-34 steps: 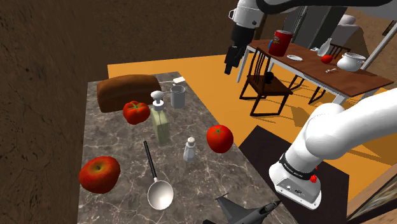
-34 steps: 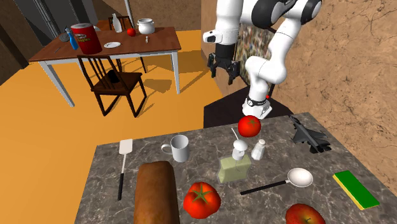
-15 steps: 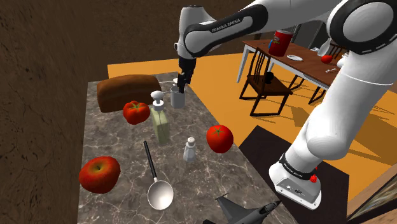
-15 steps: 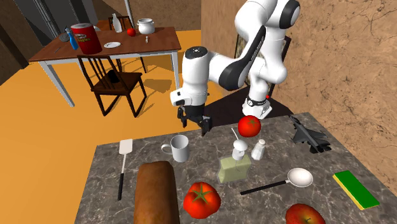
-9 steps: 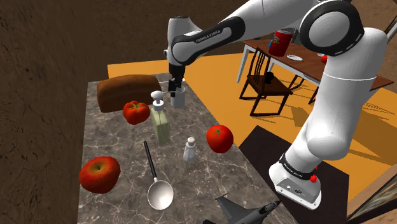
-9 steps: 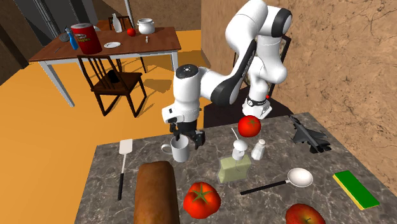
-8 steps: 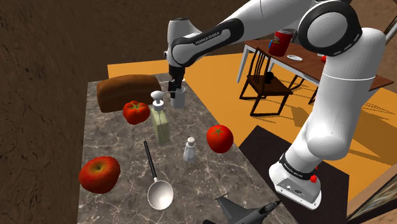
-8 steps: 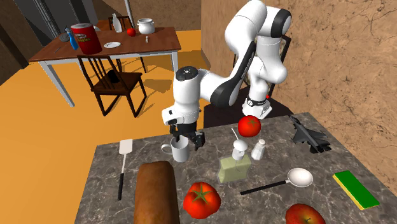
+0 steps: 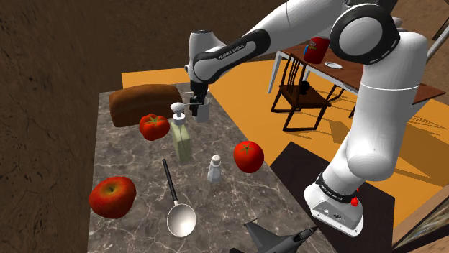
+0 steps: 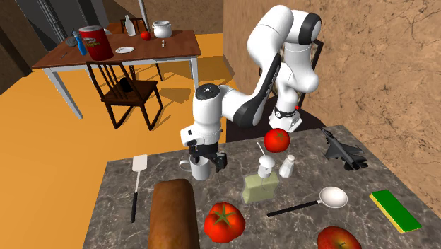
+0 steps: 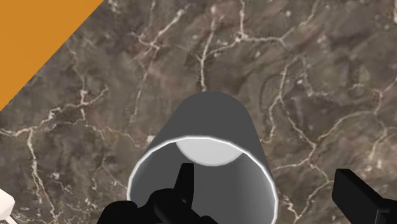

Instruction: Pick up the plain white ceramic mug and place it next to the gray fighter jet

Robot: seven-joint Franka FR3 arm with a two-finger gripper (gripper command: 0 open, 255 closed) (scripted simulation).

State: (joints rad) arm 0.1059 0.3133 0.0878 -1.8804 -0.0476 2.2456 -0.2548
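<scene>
- The countertop (image 10: 113,212) is dark brown-grey stone, polished, with thin white veins running through it.
- The mug (image 10: 201,168) is a smooth, plain cylinder, white in the second exterior view, with a small loop handle towards that view's left. In the wrist view (image 11: 213,127) its outer wall looks grey, with a thin pale rim and a pale round bottom.
- It stands upright on the countertop near the edge by the orange floor, between a flat white spatula (image 10: 136,184) and a squat soap dispenser (image 10: 260,185), just past the end of a rounded brown bread loaf (image 10: 173,212).
- The grey fighter jet (image 10: 343,150), angular and winged, lies well apart at the opposite corner.
- The black gripper (image 11: 266,178) points straight down over the mug, its fingers spread wide.
- One finger (image 11: 184,184) dips inside the rim and the other (image 11: 356,194) stands outside the wall, so the wall lies between them.
- The outer finger is clear of the wall, so nothing is clasped.
</scene>
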